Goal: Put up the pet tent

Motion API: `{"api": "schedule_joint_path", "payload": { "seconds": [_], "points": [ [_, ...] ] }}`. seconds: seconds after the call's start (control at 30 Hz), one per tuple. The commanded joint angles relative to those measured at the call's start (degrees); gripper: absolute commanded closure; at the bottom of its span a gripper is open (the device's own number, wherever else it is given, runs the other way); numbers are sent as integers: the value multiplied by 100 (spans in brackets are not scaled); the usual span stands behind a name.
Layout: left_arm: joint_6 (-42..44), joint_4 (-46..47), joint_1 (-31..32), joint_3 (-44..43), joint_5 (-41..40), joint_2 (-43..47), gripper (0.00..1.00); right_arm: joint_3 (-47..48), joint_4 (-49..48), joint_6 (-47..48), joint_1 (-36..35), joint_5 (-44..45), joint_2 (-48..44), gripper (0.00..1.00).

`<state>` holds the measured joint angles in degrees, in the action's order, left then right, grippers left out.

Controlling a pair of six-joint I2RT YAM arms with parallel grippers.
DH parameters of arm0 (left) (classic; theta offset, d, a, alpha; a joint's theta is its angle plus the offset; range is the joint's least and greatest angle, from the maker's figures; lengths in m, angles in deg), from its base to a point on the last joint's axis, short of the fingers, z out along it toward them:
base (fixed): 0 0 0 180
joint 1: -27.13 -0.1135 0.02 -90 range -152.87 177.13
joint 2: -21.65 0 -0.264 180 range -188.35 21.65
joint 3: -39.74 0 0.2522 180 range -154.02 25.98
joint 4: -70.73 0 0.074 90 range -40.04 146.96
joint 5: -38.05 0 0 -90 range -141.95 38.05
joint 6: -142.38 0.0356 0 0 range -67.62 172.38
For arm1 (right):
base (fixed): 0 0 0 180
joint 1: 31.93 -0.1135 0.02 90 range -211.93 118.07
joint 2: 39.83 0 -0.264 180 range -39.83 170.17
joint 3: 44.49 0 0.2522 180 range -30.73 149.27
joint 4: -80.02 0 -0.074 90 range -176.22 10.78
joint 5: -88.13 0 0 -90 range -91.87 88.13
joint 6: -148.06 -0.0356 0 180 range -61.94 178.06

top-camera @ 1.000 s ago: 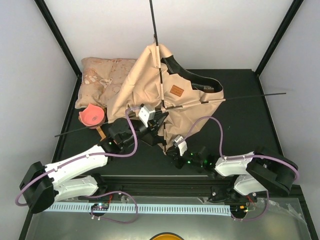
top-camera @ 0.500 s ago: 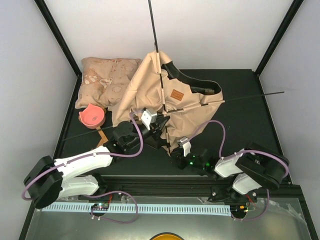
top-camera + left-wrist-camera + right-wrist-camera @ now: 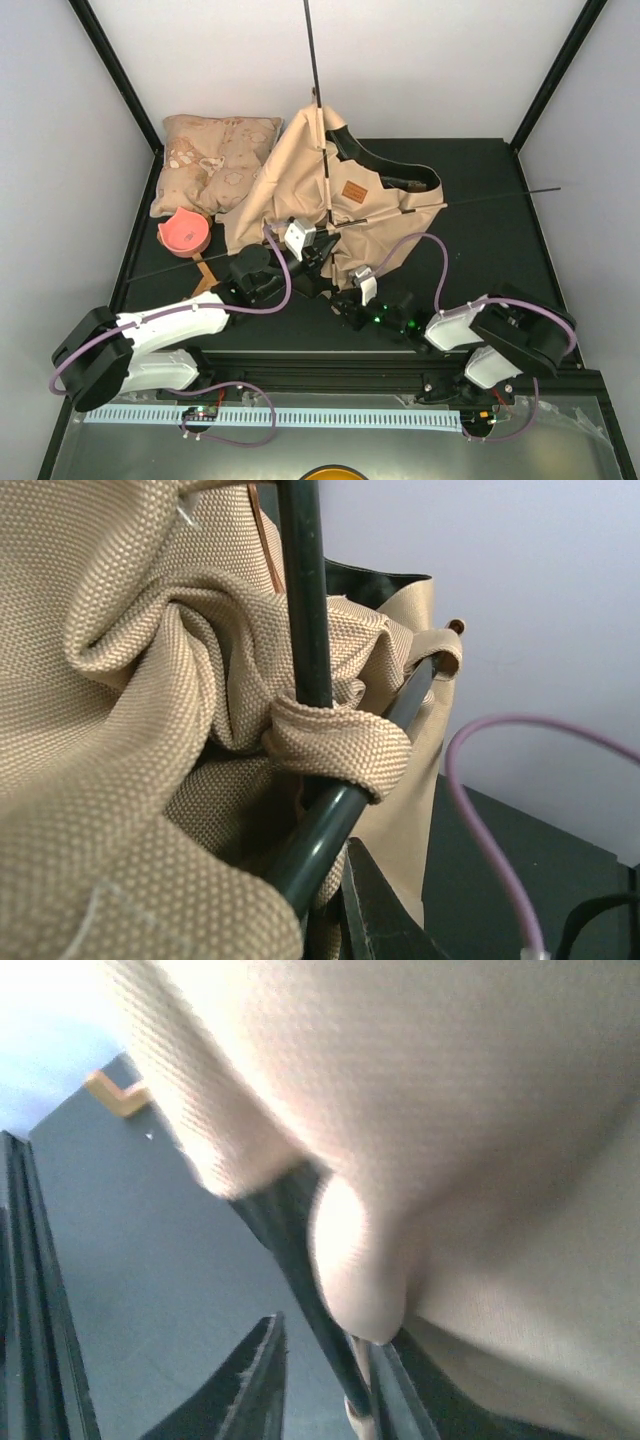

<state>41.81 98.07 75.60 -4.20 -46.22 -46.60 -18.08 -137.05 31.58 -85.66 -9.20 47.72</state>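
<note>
Right, quick status:

- Pet tent (image 3: 300, 190) sits mid-table (image 3: 490, 270), slumped and lopsided. The tan canvas is bunched and the black floor shows at the far-right opening. The brown label patch (image 3: 351, 192) faces up.
- Two thin black poles (image 3: 312, 80) cross over the canvas. One runs far-to-near and the other side to side, with both ends sticking out well past the fabric.
- Patterned pillow (image 3: 215, 150) lies far left, touching the tent's edge. A pink bowl (image 3: 183, 232) sits just near of it. I'm leaving both alone.
- Left gripper (image 3: 320, 252) is at the pole crossing. Its fingers are pinched nearly all the way together, and from the wrist cam they look clamped on a pole (image 3: 330, 830) where it passes under a canvas loop (image 3: 340, 745). Only one finger shows; the other is buried in fabric.
- Right gripper (image 3: 330, 1355) is at the tent's near edge under the canvas. Its fingers are slightly parted with a dark pole end between them, and there's a gap on one side, so no real pinch there.
- Step, imo: frame-raising. The poles are threaded and crossed, but the tent isn't standing yet.
- Next move, my guess: keep the left hold firm at the crossing as an anchor. Then get the right fingers square on that near pole end and steer it to the floor corner so the pole bows and lifts the canvas.
- Needs slow approach; the wrist view is blurry and the fabric hides the corner.
</note>
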Motion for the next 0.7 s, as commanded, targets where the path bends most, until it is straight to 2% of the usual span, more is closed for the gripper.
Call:
{"api": "schedule_joint_path", "payload": {
  "seconds": [0.0,0.07,0.27,0.4,0.53,0.67],
  "points": [
    [-57,-920,68,-60,-397,97,98,282,685,559,41,424,-554,66],
    [-119,-1060,67,-124,-591,158,98,287,965,771,39,385,-654,58],
    [-386,-1135,67,-263,-504,281,98,246,1649,648,33,294,-753,50],
    [-544,-1116,66,-309,-431,286,98,391,1857,547,32,223,-454,36],
    [-560,-1096,66,-322,-407,276,99,621,1867,540,-17,367,-81,35],
    [-608,-1122,66,-314,-458,310,98,855,2223,588,-227,794,104,39]
  ]
}}
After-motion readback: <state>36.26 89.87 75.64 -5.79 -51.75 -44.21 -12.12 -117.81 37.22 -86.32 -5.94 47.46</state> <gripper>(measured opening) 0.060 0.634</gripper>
